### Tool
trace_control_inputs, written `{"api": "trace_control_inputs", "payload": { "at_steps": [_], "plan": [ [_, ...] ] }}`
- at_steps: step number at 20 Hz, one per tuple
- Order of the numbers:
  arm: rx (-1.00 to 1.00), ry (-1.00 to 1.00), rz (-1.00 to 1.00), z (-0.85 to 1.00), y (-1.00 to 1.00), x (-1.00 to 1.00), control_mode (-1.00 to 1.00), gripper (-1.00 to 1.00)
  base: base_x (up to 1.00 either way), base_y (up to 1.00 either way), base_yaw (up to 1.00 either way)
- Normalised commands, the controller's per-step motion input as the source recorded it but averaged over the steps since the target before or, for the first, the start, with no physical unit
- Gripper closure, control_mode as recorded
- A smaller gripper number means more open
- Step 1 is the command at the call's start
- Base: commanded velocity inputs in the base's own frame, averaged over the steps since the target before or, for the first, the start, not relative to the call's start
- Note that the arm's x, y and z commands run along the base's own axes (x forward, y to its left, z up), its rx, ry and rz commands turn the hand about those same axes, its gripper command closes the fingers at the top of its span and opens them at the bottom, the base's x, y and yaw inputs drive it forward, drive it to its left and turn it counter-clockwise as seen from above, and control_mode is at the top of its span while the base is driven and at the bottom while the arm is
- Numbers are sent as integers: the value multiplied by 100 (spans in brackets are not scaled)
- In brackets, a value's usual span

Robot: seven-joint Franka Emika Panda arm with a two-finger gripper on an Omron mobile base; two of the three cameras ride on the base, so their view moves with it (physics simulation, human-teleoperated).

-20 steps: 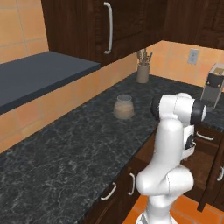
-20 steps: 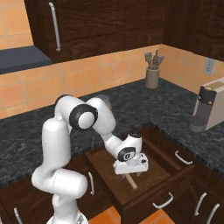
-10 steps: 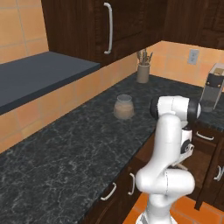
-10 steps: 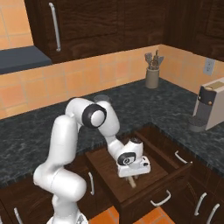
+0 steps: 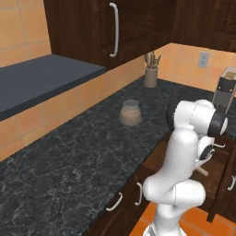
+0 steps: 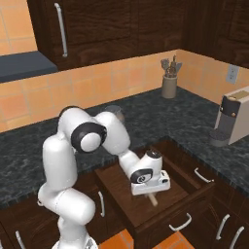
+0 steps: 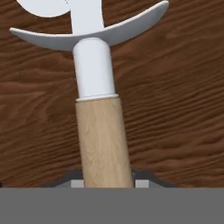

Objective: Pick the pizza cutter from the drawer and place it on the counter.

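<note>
The pizza cutter (image 7: pixel 103 140) lies on the wooden floor of the open drawer (image 6: pixel 181 218), tan handle toward the camera and its pale guard and blade head at the top of the hand view. My gripper (image 7: pixel 109 184) is down inside the drawer, and its dark fingertips (image 7: pixel 77 183) press against both sides of the handle. From the right base view the hand (image 6: pixel 148 180) covers most of the tool, with only the handle end (image 6: pixel 153 199) sticking out below it. The handle end (image 5: pixel 202 172) also pokes out beside the wrist in the left base view. The veined black counter (image 5: pixel 83 152) runs behind the drawer.
A glass jar (image 5: pixel 130 113) stands on the counter near the arm. A holder of dark-handled utensils (image 6: pixel 169 82) sits in the back corner and a pale appliance (image 6: pixel 231 121) at the right. A matte grey shelf (image 5: pixel 41 78) and tall cabinet doors hang above.
The hand has sunk lower into the drawer onto the cutter and the elbow has swung; over the last half second the hand has shifted to the right.
</note>
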Motion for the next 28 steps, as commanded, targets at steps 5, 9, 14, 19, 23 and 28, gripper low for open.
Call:
{"api": "trace_control_inputs", "payload": {
  "at_steps": [5, 9, 14, 19, 23, 28],
  "plan": [
    [0, -6, 0, 100, 26, -89, -100, 100, 0, 0, 0],
    [0, -3, 0, 100, 24, -61, -100, 100, 0, 0, 0],
    [0, 0, 0, 100, 17, -1, -100, 100, 0, 0, 0],
    [0, 0, 0, 100, 2, 0, -100, 100, 0, 0, 0],
    [0, 0, 2, 100, 0, 0, -100, 100, 0, 0, 0],
    [7, -9, 22, 100, 61, 5, -100, 100, 0, 0, 0]
  ]
}}
